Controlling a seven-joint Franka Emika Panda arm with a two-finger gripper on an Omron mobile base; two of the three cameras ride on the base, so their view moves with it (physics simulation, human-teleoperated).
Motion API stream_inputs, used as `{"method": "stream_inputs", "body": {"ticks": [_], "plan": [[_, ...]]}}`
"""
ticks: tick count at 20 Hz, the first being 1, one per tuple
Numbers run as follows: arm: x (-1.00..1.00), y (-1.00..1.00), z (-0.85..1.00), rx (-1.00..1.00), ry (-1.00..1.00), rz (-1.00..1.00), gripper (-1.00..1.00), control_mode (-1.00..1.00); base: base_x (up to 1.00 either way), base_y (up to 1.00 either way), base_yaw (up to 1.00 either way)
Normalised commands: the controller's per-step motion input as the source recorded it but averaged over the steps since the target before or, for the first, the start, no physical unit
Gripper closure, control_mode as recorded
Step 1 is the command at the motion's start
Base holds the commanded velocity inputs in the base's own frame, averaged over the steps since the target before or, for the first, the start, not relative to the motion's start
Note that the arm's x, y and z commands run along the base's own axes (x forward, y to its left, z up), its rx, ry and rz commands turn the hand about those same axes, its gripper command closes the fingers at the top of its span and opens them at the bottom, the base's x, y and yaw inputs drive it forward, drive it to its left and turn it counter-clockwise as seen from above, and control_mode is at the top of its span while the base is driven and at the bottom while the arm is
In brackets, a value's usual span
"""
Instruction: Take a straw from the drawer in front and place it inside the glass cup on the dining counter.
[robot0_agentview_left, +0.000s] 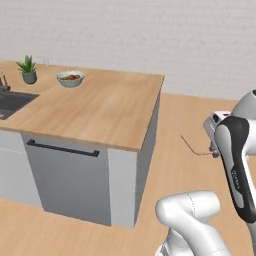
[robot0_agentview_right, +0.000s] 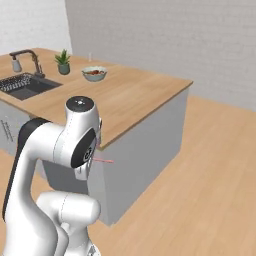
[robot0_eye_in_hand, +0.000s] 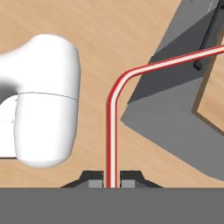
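My gripper (robot0_eye_in_hand: 111, 180) is shut on the straw (robot0_eye_in_hand: 114, 105), a thin red-and-white stick with a bent upper part that runs off to the right. From the left base the straw (robot0_agentview_left: 192, 147) sticks out leftward from the gripper (robot0_agentview_left: 215, 151), over the wood floor to the right of the dining counter (robot0_agentview_left: 100, 110). A short pink end of the straw (robot0_agentview_right: 105, 160) shows past my arm. The glass cup (robot0_agentview_left: 47, 62) is a faint clear shape at the counter's far edge, beside the plant; the glass cup (robot0_agentview_right: 90, 56) looks equally faint from the right. The drawer is out of view.
On the dining counter (robot0_agentview_right: 135, 95) stand a fruit bowl (robot0_agentview_left: 70, 78), a potted plant (robot0_agentview_left: 27, 70) and a dark sink (robot0_agentview_right: 25, 85) with a tap. A grey front panel with a dark handle (robot0_agentview_left: 62, 148) faces me. Wood floor lies open to the right of the counter's corner.
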Motion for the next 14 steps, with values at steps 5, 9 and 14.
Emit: {"method": "stream_inputs", "body": {"ticks": [5, 9, 14], "plan": [[0.0, 0.0, 0.0, 0.0, 0.0, 0.0, 1.0, 1.0, 0.35, -0.96, -0.03], [0.0, 0.0, 0.0, 0.0, 0.0, 0.0, 1.0, 1.0, 0.53, -0.99, 0.0], [0.0, 0.0, 0.0, 0.0, 0.0, 0.0, 1.0, 1.0, 0.63, -0.96, 0.0]]}}
